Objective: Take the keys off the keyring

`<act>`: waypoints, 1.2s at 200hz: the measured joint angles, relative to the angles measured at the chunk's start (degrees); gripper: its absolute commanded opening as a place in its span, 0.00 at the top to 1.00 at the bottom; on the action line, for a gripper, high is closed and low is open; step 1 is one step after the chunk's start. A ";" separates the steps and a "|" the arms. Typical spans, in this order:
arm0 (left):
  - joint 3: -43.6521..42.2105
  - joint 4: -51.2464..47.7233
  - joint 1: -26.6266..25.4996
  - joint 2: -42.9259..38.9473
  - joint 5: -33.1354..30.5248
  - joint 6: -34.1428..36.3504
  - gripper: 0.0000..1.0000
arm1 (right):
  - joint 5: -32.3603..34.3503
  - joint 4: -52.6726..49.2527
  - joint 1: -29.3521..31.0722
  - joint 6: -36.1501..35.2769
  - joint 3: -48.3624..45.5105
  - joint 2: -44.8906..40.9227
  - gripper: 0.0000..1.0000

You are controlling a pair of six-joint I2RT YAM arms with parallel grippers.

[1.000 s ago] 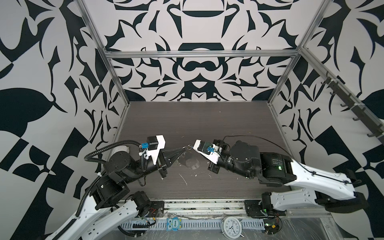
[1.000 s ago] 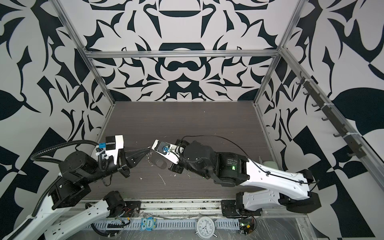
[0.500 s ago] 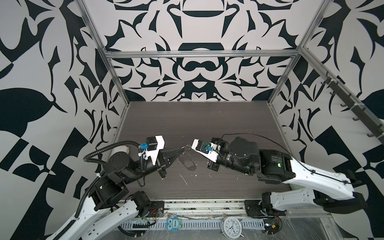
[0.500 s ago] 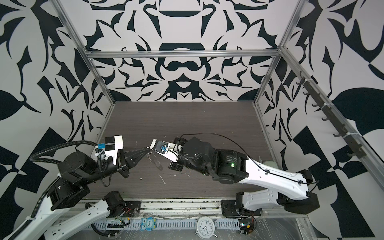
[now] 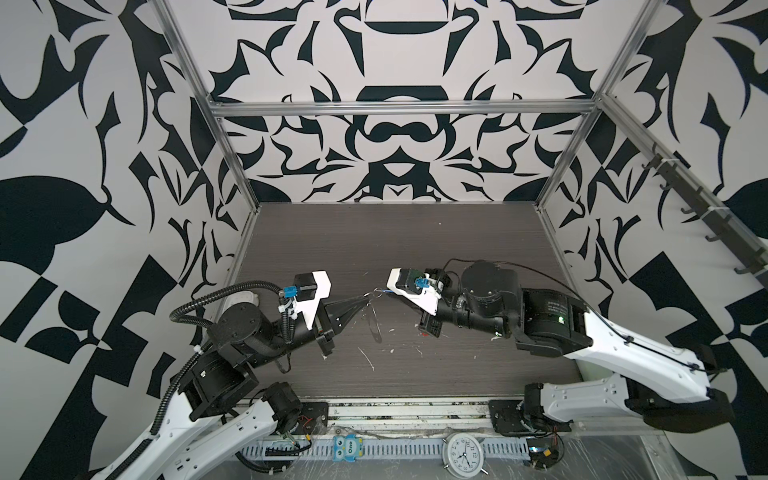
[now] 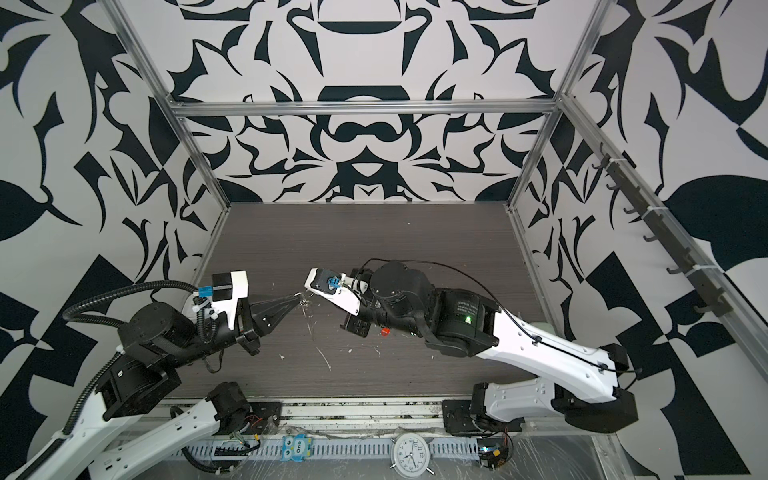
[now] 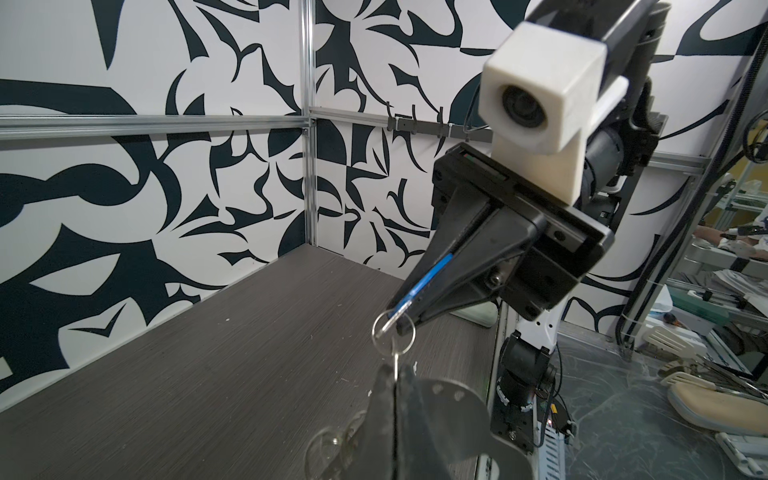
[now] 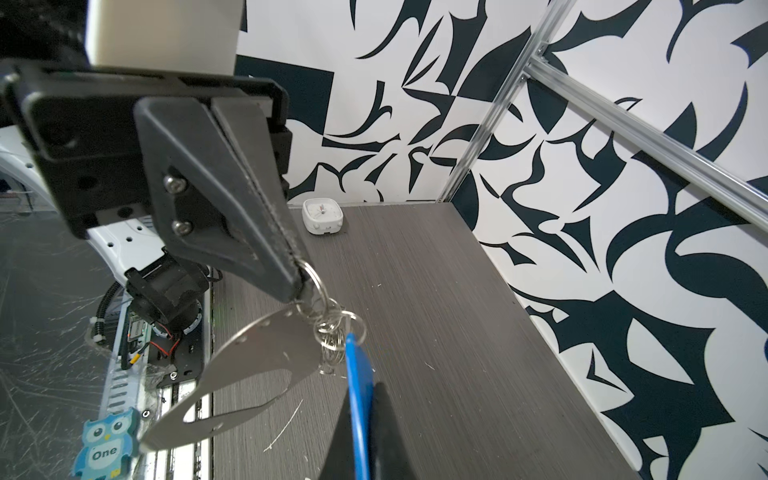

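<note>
My left gripper [image 7: 394,374] is shut on a small metal ring of the keyring [image 8: 257,365], a flat grey metal plate that hangs from a bunch of split rings [image 8: 332,328]. In both top views the plate [image 5: 374,324] dangles above the table between the arms, below the left gripper [image 5: 366,301] [image 6: 297,297]. My right gripper [image 8: 363,390] is shut on the blue tag [image 7: 432,274] of one of the keys. That tag joins the same bunch of rings, and its blade is not clear. A small red-orange tag [image 6: 385,331] lies on the table under the right arm.
A small white clock [image 8: 323,216] stands at the table's left edge behind the left arm. An owl eraser [image 5: 348,448] and an alarm clock [image 5: 462,456] sit on the front rail. White scraps [image 5: 368,357] dot the table. A hook rail [image 5: 706,216] runs along the right wall.
The right gripper has shifted a little towards the back with the blue tag. The left gripper has barely moved. Both stay shut.
</note>
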 measured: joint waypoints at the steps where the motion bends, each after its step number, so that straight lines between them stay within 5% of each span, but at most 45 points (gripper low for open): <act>1: 0.00 0.00 0.00 0.02 -0.02 0.00 1.00 | -0.04 -0.02 0.00 0.04 0.07 0.02 1.00; 122: 0.13 -0.66 0.07 -0.72 -4.46 0.28 1.00 | -0.66 -10.64 -1.22 1.49 12.09 8.04 1.00; 240: -0.02 0.09 0.04 -1.18 -7.43 1.90 1.00 | -1.46 -10.54 -1.60 1.77 12.92 9.29 1.00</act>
